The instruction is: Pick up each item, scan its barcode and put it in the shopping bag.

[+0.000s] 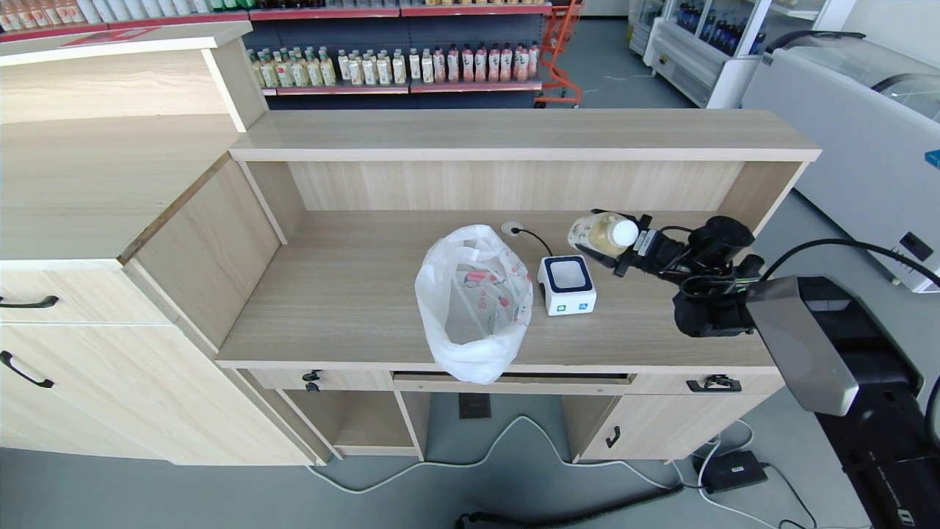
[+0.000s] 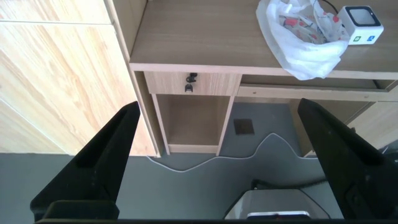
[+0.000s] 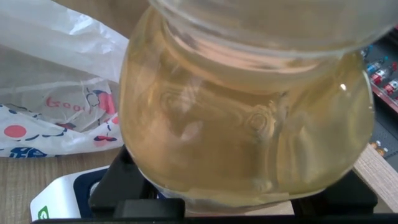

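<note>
Right gripper [image 1: 637,246]: fingers clamped on the clear plastic bottle of pale yellow liquid with a white cap [image 1: 595,234]; the grip appears to sit at the cap end, though the contact is partly hidden. The bottle lies roughly on its side, raised off the light wooden desk [image 1: 352,301], just behind the small white cube scanner with a dark top window [image 1: 567,285]; in the right wrist view the bottle [image 3: 242,124] hangs close above the scanner's corner [image 3: 59,199].

White plastic shopping bag with red and blue print [image 1: 440,323]: mouth open and upward, standing on the desk just beside the scanner at the front edge.

Left gripper [image 2: 217,109]: fingers [image 2: 102,162] spread wide, holding nothing; positioned above desk height, facing the open compartment under the desk.
</note>
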You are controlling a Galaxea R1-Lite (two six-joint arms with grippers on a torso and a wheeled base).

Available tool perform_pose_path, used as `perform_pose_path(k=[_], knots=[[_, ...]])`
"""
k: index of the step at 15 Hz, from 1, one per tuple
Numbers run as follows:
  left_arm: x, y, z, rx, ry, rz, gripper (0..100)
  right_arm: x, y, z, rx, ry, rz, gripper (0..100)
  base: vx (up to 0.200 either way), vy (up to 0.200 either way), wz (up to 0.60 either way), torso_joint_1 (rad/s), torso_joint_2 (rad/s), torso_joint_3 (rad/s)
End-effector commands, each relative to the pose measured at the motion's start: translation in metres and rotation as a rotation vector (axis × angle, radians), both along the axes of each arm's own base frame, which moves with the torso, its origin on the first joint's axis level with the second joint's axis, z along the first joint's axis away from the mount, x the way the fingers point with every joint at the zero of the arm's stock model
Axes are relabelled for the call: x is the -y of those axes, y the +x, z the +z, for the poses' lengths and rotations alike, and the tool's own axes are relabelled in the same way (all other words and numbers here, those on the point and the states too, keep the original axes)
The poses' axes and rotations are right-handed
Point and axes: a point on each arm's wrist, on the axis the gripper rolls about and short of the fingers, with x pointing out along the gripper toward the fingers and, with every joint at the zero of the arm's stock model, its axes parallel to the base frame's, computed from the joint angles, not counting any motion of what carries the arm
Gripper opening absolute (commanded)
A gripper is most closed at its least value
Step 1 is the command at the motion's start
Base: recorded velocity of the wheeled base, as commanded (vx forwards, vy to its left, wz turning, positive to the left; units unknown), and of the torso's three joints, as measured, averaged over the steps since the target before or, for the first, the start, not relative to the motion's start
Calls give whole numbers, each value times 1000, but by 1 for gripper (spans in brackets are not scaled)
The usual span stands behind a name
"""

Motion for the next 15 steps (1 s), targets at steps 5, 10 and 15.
perform_pose_path(k=[5,10,15], knots=[[0,0,0,0,0,0,100,9,-10,26,-11,29,-17,0,0,0,0,0,0,0],[0,0,0,0,0,0,100,35,-92,85,-314,486,-229,0,0,0,0,0,0,0],[0,0,0,0,0,0,100,57,-183,77,-439,516,-424,0,0,0,0,0,0,0]])
